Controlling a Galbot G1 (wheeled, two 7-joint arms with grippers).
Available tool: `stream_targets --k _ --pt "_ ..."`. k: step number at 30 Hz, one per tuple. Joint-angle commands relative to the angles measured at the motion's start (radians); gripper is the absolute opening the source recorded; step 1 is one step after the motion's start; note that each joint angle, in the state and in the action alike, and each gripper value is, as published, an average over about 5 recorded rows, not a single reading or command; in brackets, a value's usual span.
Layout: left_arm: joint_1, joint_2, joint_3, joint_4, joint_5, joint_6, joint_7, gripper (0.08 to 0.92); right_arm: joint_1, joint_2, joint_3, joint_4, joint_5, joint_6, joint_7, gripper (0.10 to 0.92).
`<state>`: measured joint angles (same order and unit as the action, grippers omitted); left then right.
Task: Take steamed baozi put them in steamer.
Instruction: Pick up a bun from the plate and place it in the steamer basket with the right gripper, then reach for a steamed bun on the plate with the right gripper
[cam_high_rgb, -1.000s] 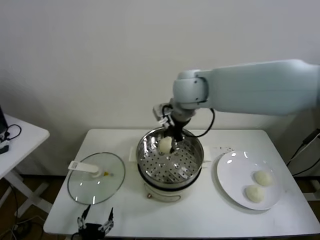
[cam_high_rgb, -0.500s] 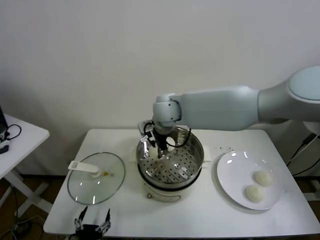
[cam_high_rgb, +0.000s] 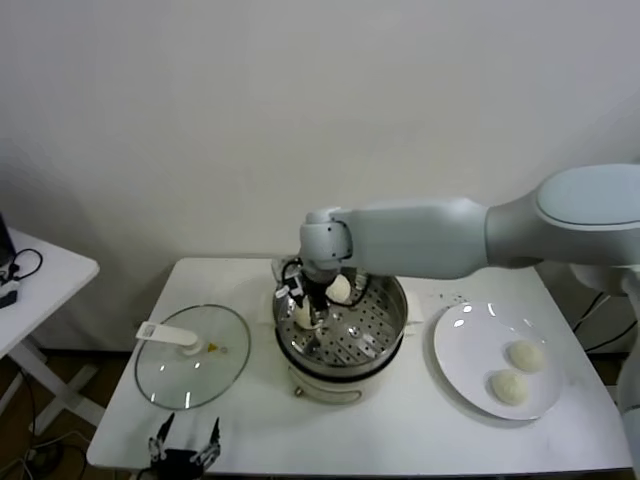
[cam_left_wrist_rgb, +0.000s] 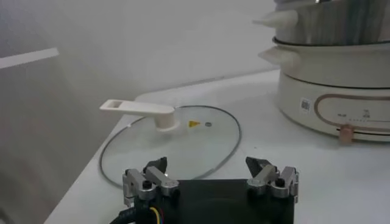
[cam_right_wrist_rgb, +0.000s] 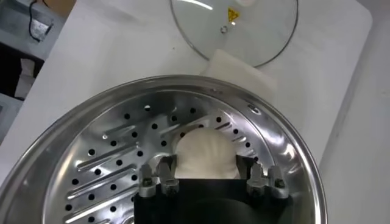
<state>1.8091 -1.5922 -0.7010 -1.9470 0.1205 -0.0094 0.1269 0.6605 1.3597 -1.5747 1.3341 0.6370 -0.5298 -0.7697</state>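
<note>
Reaching down into the steamer (cam_high_rgb: 345, 335), the right pincer (cam_right_wrist_rgb: 209, 178) stands parted around a baozi (cam_right_wrist_rgb: 206, 152).

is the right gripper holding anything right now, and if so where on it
The right gripper has a baozi between its fingers, flanking the bun's sides inside the steamer; whether it grips or has let go cannot be told.

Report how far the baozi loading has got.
Done: one baozi already lies in the steamer. In hand: the right tool is low inside the basket with a second baozi between its fingers, resting on the perforated floor. Left: two baozi on the white plate. The left tool waits open near the glass lid.
</note>
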Motion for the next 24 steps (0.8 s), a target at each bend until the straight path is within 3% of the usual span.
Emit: stream_targets --k 1,6,15,24 --pt "0.005 -0.001 0.0 -0.007 0.002 0.001 0.0 0.823 -0.011 -0.009 0.013 -0.001 -0.004 -0.001 0.009 0.744" --pt "0.01 -0.001 0.0 -0.016 0.006 0.001 0.0 0.823 0.086 -0.074 -0.008 0.058 0.024 0.024 -0.012 0.818" --pt "0.022 0.001 0.003 -0.032 0.011 0.002 -0.001 0.823 0.392 -0.38 -0.157 0.295 0.101 0.131 -0.147 0.823" --pt "0.025 0.005 0.011 -0.029 0.022 -0.003 0.0 0.823 0.584 -0.687 -0.382 0.42 -0.039 0.24 -0.254 0.823"
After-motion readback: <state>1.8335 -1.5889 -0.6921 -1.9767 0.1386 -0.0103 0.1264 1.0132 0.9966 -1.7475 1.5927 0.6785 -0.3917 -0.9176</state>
